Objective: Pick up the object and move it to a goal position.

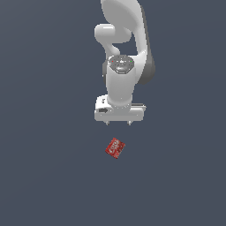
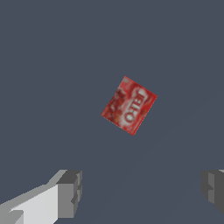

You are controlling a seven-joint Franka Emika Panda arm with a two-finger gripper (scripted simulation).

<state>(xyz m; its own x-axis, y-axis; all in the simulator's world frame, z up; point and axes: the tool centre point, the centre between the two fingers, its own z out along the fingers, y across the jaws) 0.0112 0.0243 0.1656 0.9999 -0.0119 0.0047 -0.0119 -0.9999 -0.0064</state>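
Observation:
The object is a small red box (image 1: 115, 148) with white lettering, lying flat on the dark grey floor and turned at an angle. It also shows in the wrist view as the red box (image 2: 129, 105), face up. My white gripper (image 1: 118, 123) hangs above it, a little toward the arm's base, and touches nothing. The two grey fingertips (image 2: 70, 192) stand far apart, so the gripper (image 2: 142, 190) is open and empty. The box lies ahead of the fingers, not between them.
The white arm (image 1: 126, 39) rises behind the gripper in the exterior view. Around the box there is only the plain dark grey floor (image 1: 48, 167).

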